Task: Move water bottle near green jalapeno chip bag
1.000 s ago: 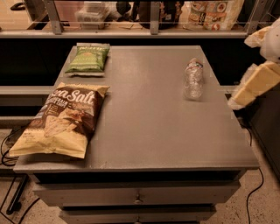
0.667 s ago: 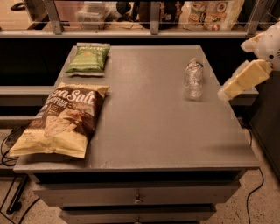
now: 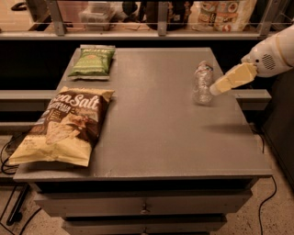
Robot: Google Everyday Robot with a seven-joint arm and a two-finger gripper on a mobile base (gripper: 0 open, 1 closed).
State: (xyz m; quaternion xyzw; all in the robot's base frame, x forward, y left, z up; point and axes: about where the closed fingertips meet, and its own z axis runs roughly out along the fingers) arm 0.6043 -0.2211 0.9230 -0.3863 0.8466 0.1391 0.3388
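The clear crinkled water bottle (image 3: 202,82) lies on the grey table top (image 3: 156,119) near its right side, cap towards the back. The green jalapeno chip bag (image 3: 93,62) lies flat at the table's back left corner, far from the bottle. My gripper (image 3: 219,85), with cream-coloured fingers on a white arm, reaches in from the right edge. Its tip is just right of the bottle's lower half, very close to it.
A large yellow-and-brown Sea Salt chip bag (image 3: 64,126) lies on the front left of the table. A shelf with containers and bags (image 3: 220,13) runs behind the table. Drawers (image 3: 144,206) sit below the top. Cables lie on the floor at both sides.
My gripper has moved left and slightly down from the table's right edge to right beside the bottle. The bottle and both bags have not moved.
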